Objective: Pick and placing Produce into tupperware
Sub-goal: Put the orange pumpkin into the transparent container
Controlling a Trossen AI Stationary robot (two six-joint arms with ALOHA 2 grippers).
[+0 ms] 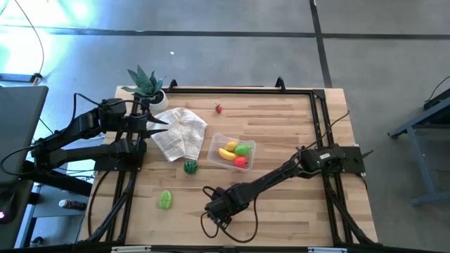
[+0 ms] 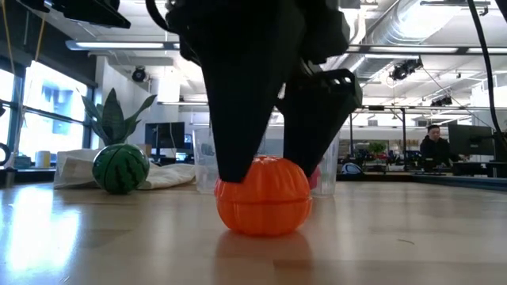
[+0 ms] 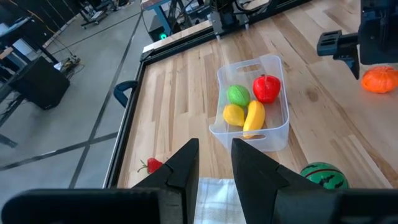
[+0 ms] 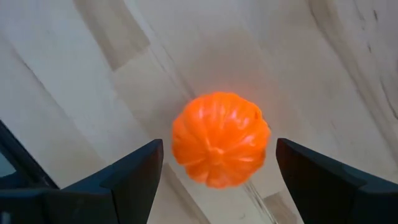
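The clear tupperware (image 1: 214, 140) (image 3: 273, 62) stands mid-table and holds a banana, a yellow fruit, a green fruit and a red one. An orange toy pumpkin (image 2: 263, 196) (image 4: 221, 140) sits on the wood near the table's near edge. My right gripper (image 1: 214, 207) (image 4: 219, 149) is open above it, pointing down. One finger stands on each side of it, with a gap showing on both sides. In the high view the gripper hides the pumpkin. My left gripper (image 1: 151, 126) (image 3: 214, 165) waits at the table's left over a white cloth (image 1: 179, 132), its fingers a little apart.
A toy watermelon (image 1: 190, 166) (image 2: 120, 168) lies between the cloth and the tupperware. A green vegetable (image 1: 165, 199) lies near the near-left. A small strawberry (image 1: 219, 108) is at the far side. A potted plant (image 1: 146, 84) stands at the far-left corner. A black frame rims the table.
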